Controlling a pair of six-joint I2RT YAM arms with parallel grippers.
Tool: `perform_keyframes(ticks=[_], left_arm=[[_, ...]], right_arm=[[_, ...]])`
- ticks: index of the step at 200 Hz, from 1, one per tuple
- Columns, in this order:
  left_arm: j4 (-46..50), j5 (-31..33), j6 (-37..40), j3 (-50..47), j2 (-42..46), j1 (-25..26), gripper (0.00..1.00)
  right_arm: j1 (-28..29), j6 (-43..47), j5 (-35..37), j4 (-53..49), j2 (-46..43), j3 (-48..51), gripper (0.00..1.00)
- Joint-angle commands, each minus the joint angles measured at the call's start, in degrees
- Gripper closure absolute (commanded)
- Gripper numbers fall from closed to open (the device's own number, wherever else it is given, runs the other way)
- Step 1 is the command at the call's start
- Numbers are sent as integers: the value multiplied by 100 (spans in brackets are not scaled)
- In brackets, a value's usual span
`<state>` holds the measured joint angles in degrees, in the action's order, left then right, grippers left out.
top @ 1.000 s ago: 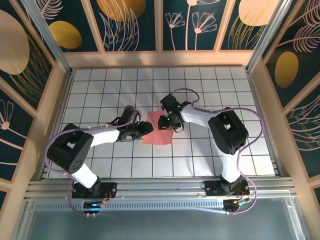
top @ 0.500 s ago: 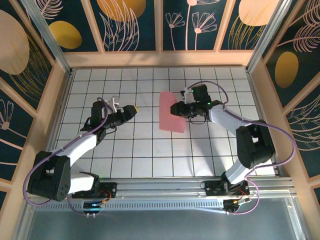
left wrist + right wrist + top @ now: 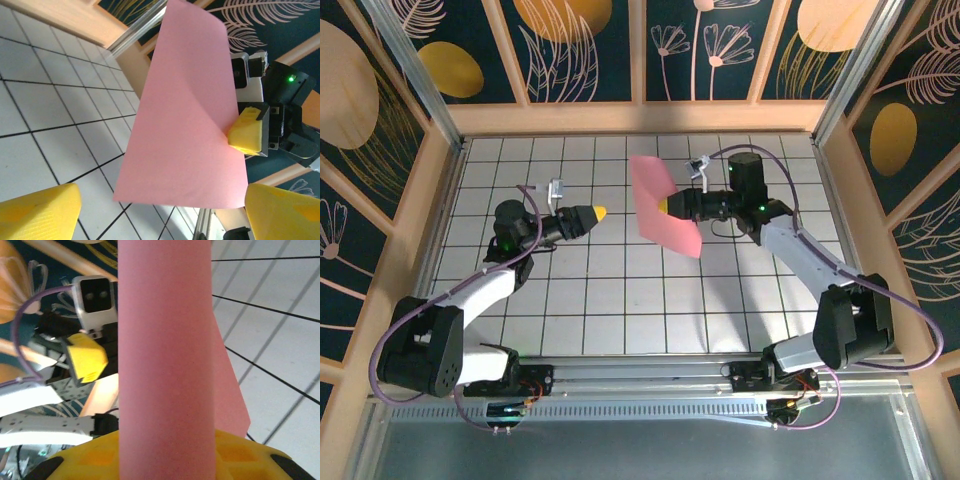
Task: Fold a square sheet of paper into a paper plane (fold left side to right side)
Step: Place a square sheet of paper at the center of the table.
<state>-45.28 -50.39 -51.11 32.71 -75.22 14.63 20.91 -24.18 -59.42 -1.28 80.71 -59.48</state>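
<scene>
The square sheet of paper [image 3: 655, 185] is salmon pink and hangs in the air above the middle of the table, tilted and slightly curled. My right gripper [image 3: 665, 206] is shut on its right edge; in the left wrist view one yellow finger [image 3: 247, 136] presses on the paper [image 3: 190, 125]. In the right wrist view the paper [image 3: 167, 340] runs up from the right gripper [image 3: 167, 452]. My left gripper [image 3: 595, 213] stands open to the left of the sheet, apart from it. Its fingers [image 3: 40, 212] are spread wide with nothing between them.
The white gridded table [image 3: 620, 300] is boxed in by wooden rails [image 3: 640, 118] and patterned walls. Aluminium posts [image 3: 425, 75] stand at the back corners. The left arm's wrist camera [image 3: 95, 292] faces the paper from the left.
The right gripper has lifted the paper off the table, up and to the right. The left gripper has opened wide and risen.
</scene>
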Motion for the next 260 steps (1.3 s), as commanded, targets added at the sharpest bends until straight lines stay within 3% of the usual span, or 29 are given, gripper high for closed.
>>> perform_keyframes(ticks=[1, 74, 104, 117, 180, 203, 222, 260], left_arm=[[-561, -348, 63, 321, -10, 95, 14], [-320, -545, 100, 830, -80, 371, 11], [-328, -618, 113, 935, -32, 419, 15], [-343, -647, 120, 962, -7, 426, 22], [212, -378, 601, 1104, 185, 429, 75], [392, -325, 718, 1082, 137, 434, 84], [673, -220, 806, 1083, 24, 427, 100], [1310, 198, 878, 1005, -441, 426, 100]], right_arm=[[212, -357, -635, 673, -213, -200, 69], [730, -623, -865, 1140, 122, -639, 71], [740, -589, -855, 1128, 202, -683, 71], [741, -437, -797, 942, 220, -717, 71], [559, 476, -357, -315, 238, -924, 70], [518, 653, -161, -548, 232, -929, 61], [479, 784, 114, -733, 230, -930, 52], [124, 645, 1122, -827, 191, -656, 36]])
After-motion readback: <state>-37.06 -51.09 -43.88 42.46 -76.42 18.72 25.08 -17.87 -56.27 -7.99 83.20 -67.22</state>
